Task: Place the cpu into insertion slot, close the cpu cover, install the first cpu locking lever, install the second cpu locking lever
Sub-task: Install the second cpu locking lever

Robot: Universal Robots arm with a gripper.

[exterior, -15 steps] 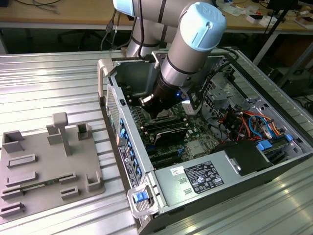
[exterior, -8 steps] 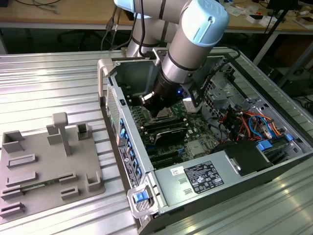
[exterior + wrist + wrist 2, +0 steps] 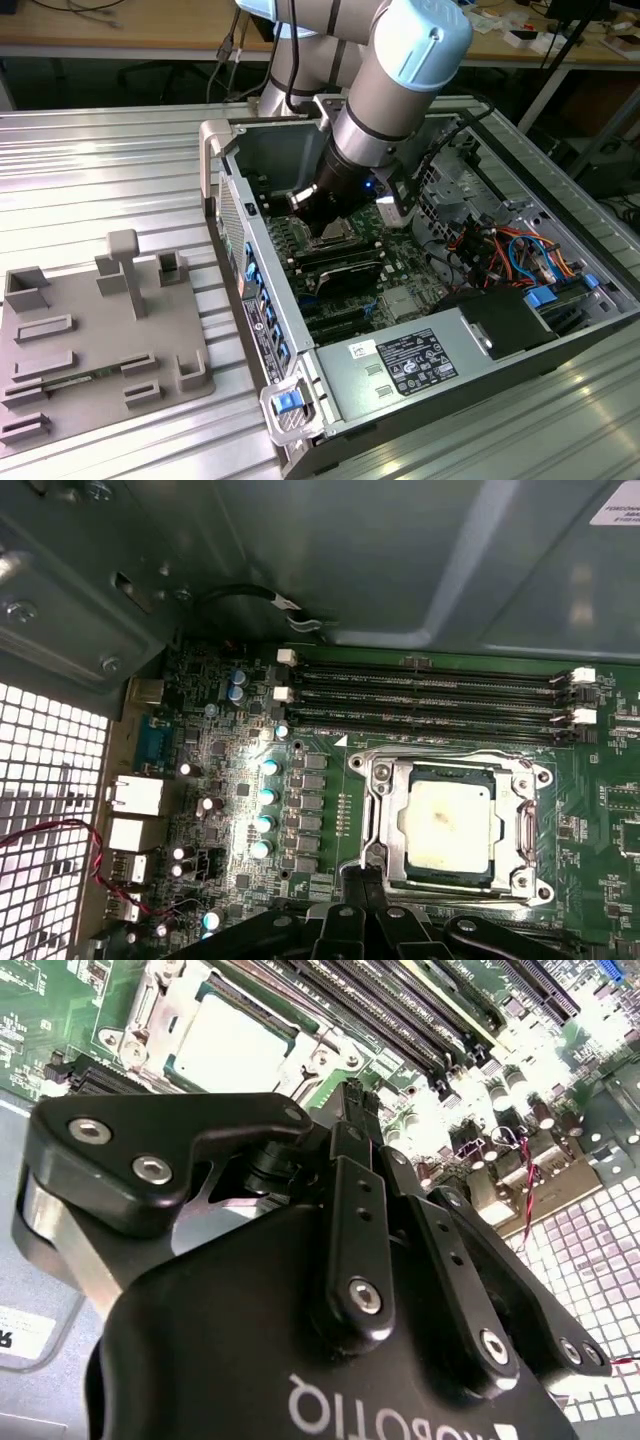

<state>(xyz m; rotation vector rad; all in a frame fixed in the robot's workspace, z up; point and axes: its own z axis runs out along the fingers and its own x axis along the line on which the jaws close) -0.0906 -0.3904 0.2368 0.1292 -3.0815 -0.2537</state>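
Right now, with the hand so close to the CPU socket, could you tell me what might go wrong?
1. The hand, fingers together, sits at the edge of the cpu cover; a slip could scrape the cpu or the board.
2. The capacitors stand close beside the socket and could be knocked sideways.
3. The red wire lies near the arm's path and might snag.

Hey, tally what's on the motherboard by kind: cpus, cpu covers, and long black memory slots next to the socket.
cpu: 1
cpu cover: 1
memory slots: 8
Total: 10
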